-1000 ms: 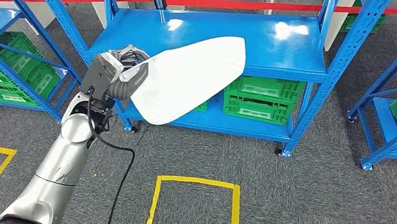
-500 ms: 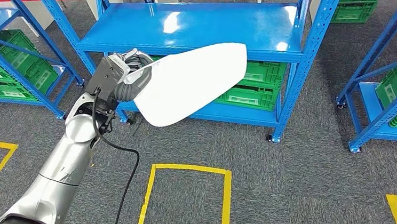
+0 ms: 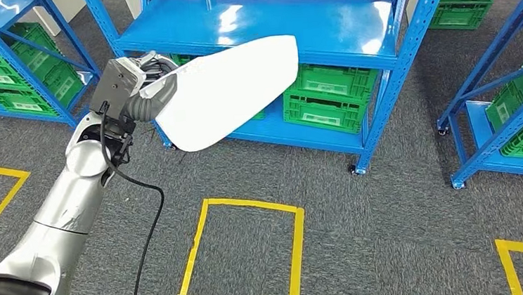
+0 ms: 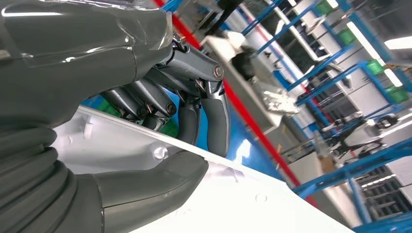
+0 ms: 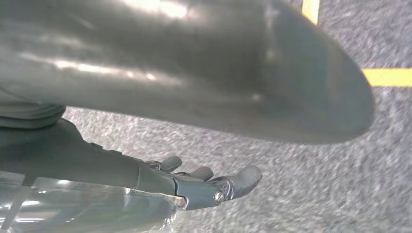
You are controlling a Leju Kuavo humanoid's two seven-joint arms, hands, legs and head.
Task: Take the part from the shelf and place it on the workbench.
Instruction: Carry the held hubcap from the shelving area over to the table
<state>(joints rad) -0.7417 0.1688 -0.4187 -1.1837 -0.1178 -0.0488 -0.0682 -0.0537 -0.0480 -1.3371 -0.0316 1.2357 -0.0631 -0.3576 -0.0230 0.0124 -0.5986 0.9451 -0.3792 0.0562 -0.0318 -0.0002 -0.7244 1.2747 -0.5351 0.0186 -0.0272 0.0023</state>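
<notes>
left hand (image 3: 143, 90): got a solid hold on the white part (image 3: 229, 90), thumb (image 4: 145, 187) under the edge and fingers (image 4: 214, 119) over it
white part: up in the air in front of the blue shelf (image 3: 263, 27), off its top board, wide end sticking out to the right
right hand (image 5: 204, 184): hanging over grey carpet (image 5: 291, 189), fingers loosely out, nothing in it
floor: yellow tape square (image 3: 242, 255) below the part
under the shelf: green crates (image 3: 325, 100)

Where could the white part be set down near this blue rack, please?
The rack's top shelf is bare and glossy between its blue uprights. The lower shelf is crowded with green crates. The left hand grips the white part in front of it.
</notes>
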